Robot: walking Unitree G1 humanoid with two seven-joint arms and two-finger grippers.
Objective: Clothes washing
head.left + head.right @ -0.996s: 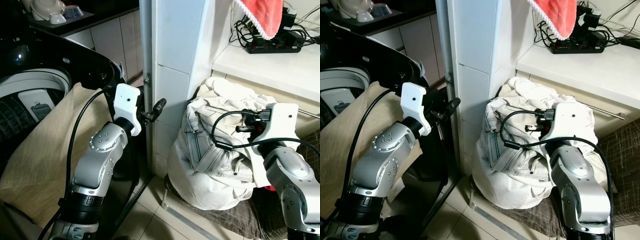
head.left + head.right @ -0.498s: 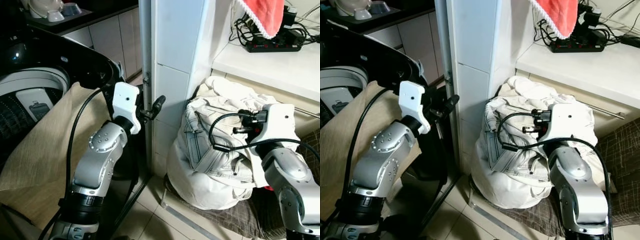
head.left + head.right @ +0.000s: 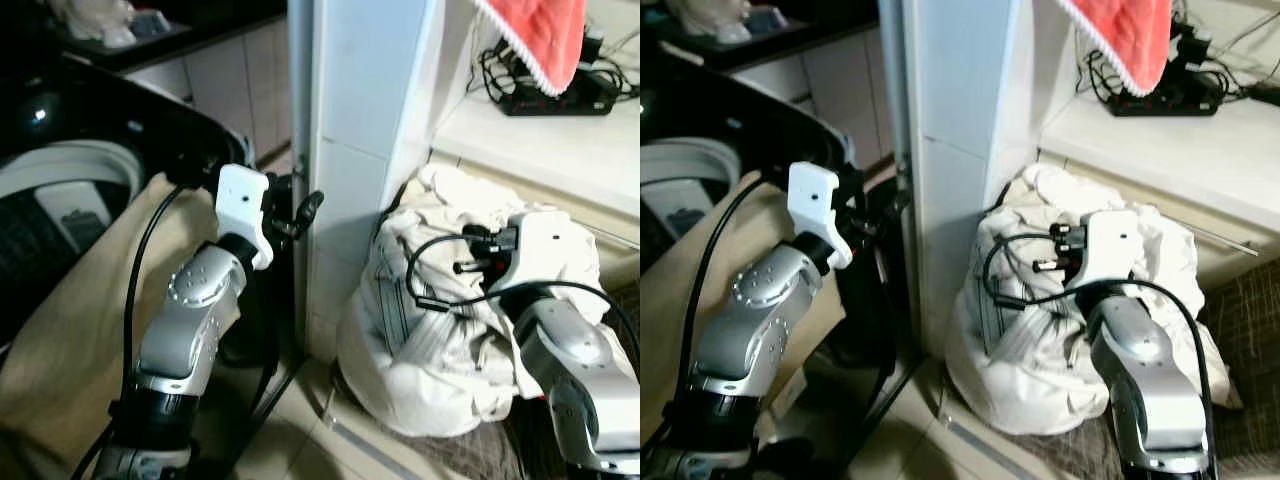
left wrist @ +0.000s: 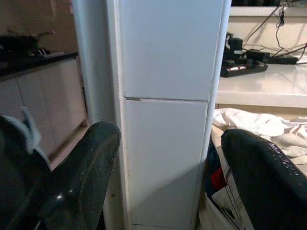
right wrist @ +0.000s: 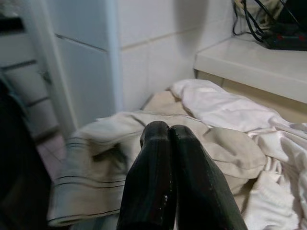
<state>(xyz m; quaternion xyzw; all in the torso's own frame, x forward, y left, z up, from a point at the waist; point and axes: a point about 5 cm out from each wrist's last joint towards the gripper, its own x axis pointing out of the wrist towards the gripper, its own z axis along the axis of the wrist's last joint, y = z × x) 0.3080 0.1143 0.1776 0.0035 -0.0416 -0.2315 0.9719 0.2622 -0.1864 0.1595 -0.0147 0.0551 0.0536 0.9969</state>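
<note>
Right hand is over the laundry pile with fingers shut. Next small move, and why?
Probably open the right hand before reaching further. Its fingers are pressed together with no cloth between them, poised above the pile of white clothes, so it cannot pinch a garment as it stands. The left hand is open at the white pillar and need not move.

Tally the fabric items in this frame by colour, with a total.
White or cream, heaped laundry pile beside the tiled pillar: 1 pile; garments in it cannot be counted apart.
Beige cloth draped at the washing machine: 1.
Red cloth hanging over the counter: 1.
Total: 3.
</note>
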